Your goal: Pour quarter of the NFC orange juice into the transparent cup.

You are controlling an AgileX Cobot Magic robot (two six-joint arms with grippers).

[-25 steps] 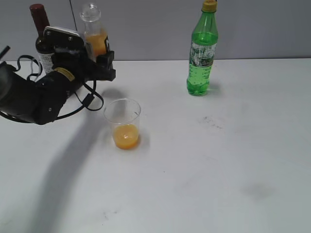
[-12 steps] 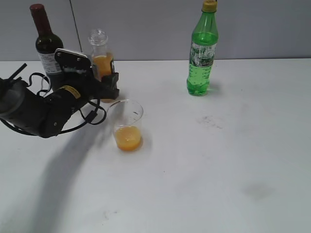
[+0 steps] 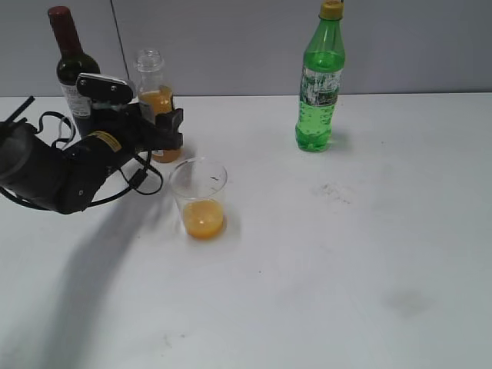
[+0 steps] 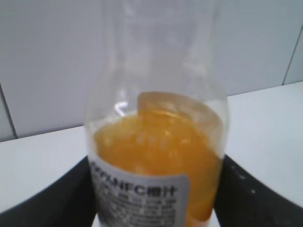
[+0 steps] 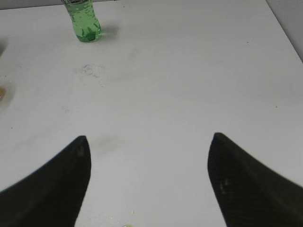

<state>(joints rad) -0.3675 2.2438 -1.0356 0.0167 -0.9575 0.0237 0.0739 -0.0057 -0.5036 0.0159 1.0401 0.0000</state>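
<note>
Setting the slim clear NFC orange juice bottle (image 3: 156, 115) upright needs the left pincer (image 3: 157, 127) clamped until the white tabletop (image 3: 346, 231) bears it; the right pincer (image 5: 149, 184) waits apart.

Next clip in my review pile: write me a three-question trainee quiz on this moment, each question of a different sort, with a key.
1. True or false: the transparent cup is empty.
2. Multiple choice: what does the left claw hold? A) the green soda bottle B) the NFC orange juice C) the wine bottle
3. Short answer: how does the right claw stand, and what is between its fingers?

Key:
1. False; orange juice sits in its bottom.
2. B; the bottle is upright, uncapped, beside the cup.
3. Open, holding nothing, above the bare white table.
</note>
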